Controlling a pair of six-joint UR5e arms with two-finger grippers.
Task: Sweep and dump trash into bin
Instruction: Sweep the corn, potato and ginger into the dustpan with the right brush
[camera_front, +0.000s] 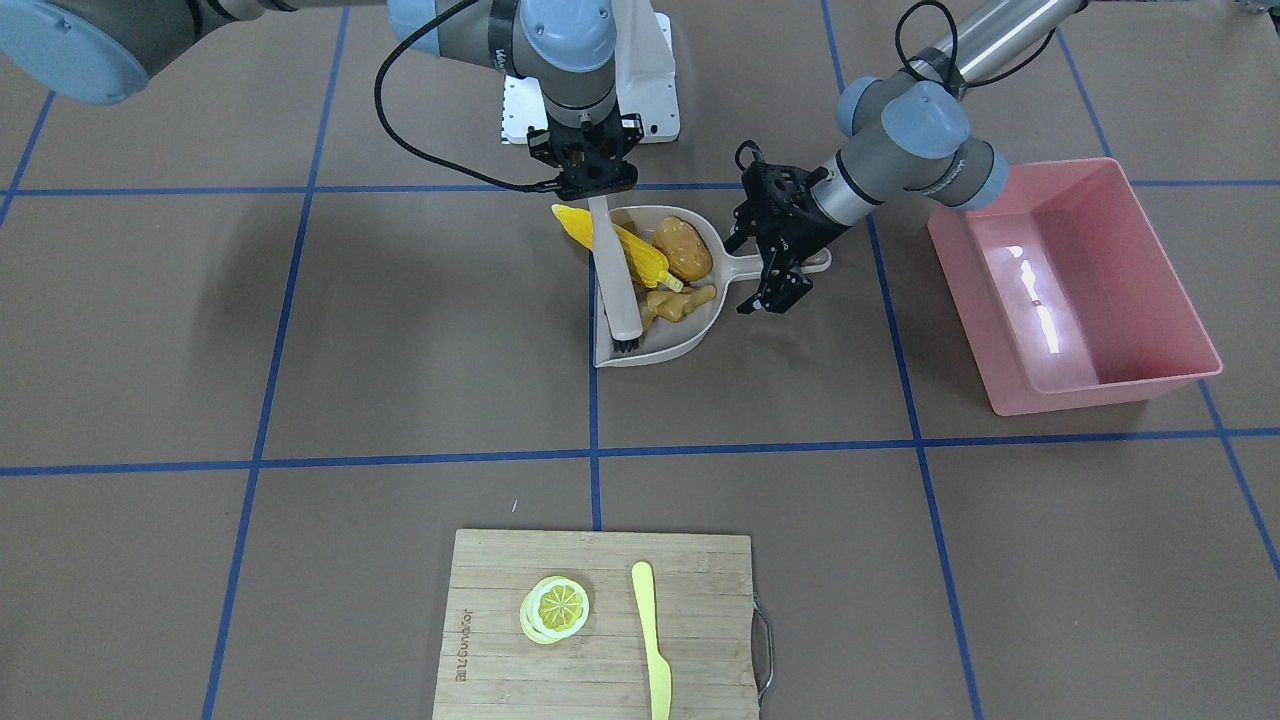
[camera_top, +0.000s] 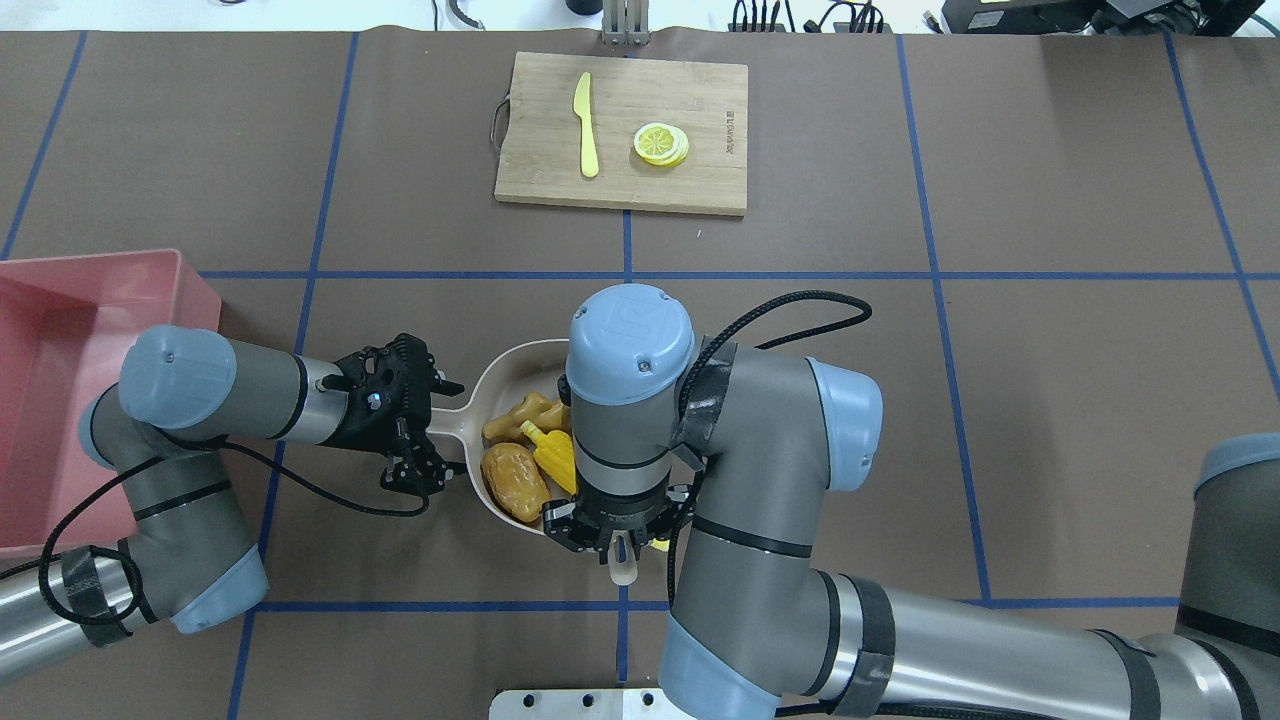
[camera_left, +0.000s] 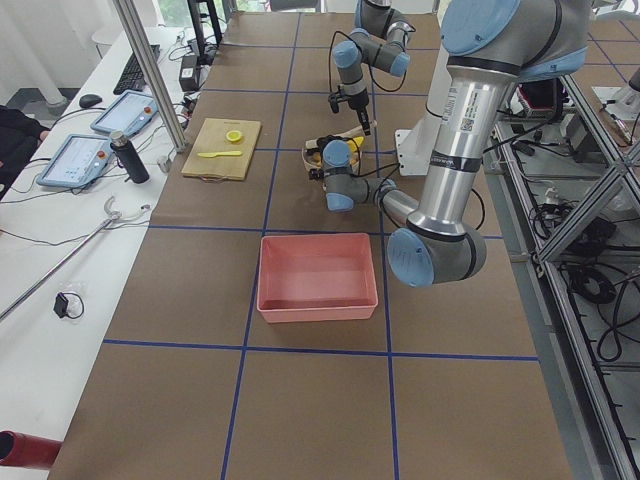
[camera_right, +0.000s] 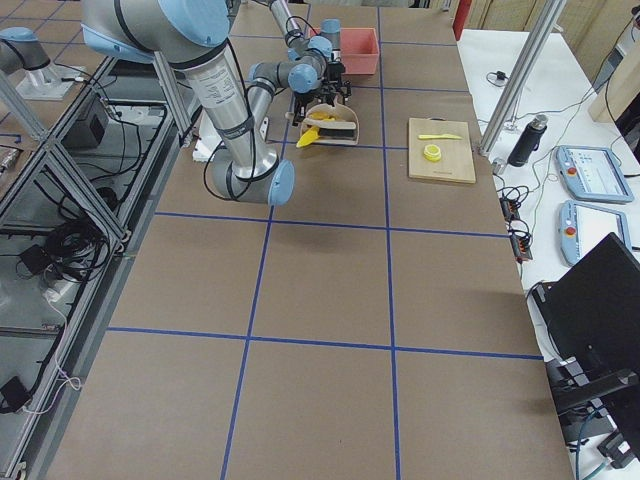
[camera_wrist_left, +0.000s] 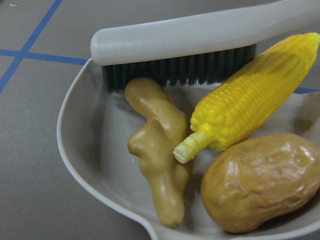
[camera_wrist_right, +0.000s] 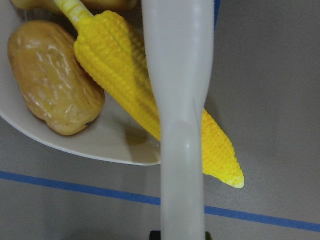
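- Clamping the brush (camera_front: 615, 290) handle, the right claw (camera_front: 590, 190) held the bristles at the dustpan's (camera_front: 640, 355) mouth. That penned in the corn cob (camera_front: 620, 248), potato (camera_front: 683, 248) and ginger root (camera_front: 680, 303), though the cob's tip overhung the rim.
- The left claw (camera_front: 772, 268) stood with jaws apart astride the pan's handle, probably ahead of a lift.
- Seen from overhead, the bin (camera_top: 60, 290) lay at nine o'clock of the pan and the cutting board (camera_top: 700, 180) at twelve, well apart. The brush across the pan might hinder tipping.

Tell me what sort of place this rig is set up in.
Most likely a robotics lab, not a kitchen: the table has a blue tape grid, teach pendants lie on a side bench, and the food is toy, like the corn cob.
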